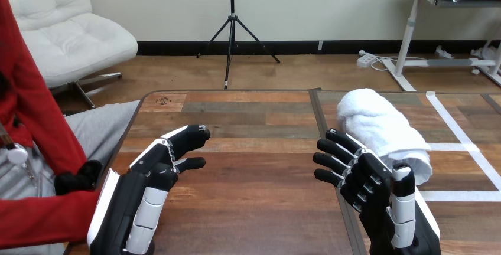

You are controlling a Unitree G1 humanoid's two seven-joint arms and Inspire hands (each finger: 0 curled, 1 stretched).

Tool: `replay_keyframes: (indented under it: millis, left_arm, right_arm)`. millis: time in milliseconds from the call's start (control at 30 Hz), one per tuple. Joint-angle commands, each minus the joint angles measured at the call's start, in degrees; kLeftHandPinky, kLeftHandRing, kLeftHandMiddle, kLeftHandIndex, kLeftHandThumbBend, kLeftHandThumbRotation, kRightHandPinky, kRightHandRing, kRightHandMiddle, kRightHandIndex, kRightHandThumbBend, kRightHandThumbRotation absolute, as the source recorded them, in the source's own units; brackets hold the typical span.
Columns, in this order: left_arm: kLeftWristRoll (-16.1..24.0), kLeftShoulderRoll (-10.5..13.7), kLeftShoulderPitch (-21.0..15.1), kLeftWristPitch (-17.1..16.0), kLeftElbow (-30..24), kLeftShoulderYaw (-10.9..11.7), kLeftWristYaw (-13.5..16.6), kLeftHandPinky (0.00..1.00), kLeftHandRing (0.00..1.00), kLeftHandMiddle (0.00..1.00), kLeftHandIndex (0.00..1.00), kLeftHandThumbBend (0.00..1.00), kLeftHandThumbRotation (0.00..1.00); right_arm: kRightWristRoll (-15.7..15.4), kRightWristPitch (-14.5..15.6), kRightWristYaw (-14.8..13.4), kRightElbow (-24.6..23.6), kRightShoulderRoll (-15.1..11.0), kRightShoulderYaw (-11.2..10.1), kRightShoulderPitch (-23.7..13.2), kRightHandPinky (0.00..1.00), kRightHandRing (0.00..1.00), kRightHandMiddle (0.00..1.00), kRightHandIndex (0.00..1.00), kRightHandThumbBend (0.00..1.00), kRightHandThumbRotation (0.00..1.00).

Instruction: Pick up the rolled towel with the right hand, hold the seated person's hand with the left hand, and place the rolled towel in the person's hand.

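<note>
Both robot arms are cut off at the bottom, and the person's hand (77, 178), at the table's (260, 119) left edge, is dark and hard to make out (one shows). Two robot hands hover over the near half: the left hand (155, 175) loosely extended, the right hand (363, 187) spread, both empty. One rolled towel (381, 128) lies just beyond the right hand, toward the far right corner; I cannot tell whether they touch.

Rolled towel (383, 130): plain white. Table (260, 149): wood planks in mixed brown, reddish and grey tones, with dark edging. Tape lines (461, 196) on the table: white. Left hand (155, 179) and right hand (375, 193): black, with white shells and black-and-white fingers.
</note>
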Motion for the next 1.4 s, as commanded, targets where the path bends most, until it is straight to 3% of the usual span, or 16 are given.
replay_keyframes:
  millis: [0,333,833,1033,1367]
  left_arm:
    - [-0.19,-0.98,-2.90,-0.23,-2.41,0.05,0.28,0.74,0.83,0.79,0.75,0.77,1.00]
    - [0.08,-0.92,-3.46,-0.11,-1.89,0.17,0.34,0.73,0.82,0.79,0.75,0.76,1.00]
    - [0.38,-1.19,-4.71,-0.62,-0.38,-0.20,0.21,0.70,0.81,0.78,0.75,0.77,1.00]
    - [0.45,-1.28,-4.69,-0.56,-0.53,-0.22,0.34,0.70,0.81,0.78,0.75,0.79,1.00]
    - [0.34,-1.10,-4.78,-1.25,0.02,0.02,0.17,0.69,0.81,0.78,0.74,0.78,1.00]
  right_arm:
    - [0.71,-0.19,0.45,-2.57,-0.45,0.25,-2.56,0.81,0.84,0.86,0.86,0.97,1.00]
    - [-0.82,-0.23,0.34,1.23,-0.93,0.02,-7.36,0.80,0.83,0.85,0.86,0.98,1.00]
    - [-3.21,1.91,0.59,13.27,-3.40,-1.01,-22.39,0.87,0.89,0.88,0.89,0.99,1.00]
    - [-7.06,2.01,-1.98,19.51,-4.43,-1.17,-29.93,0.92,0.91,0.89,0.90,0.97,1.00]
    - [-10.83,1.05,-4.82,30.32,-5.95,-1.87,-39.97,0.89,0.90,0.89,0.90,0.97,1.00]
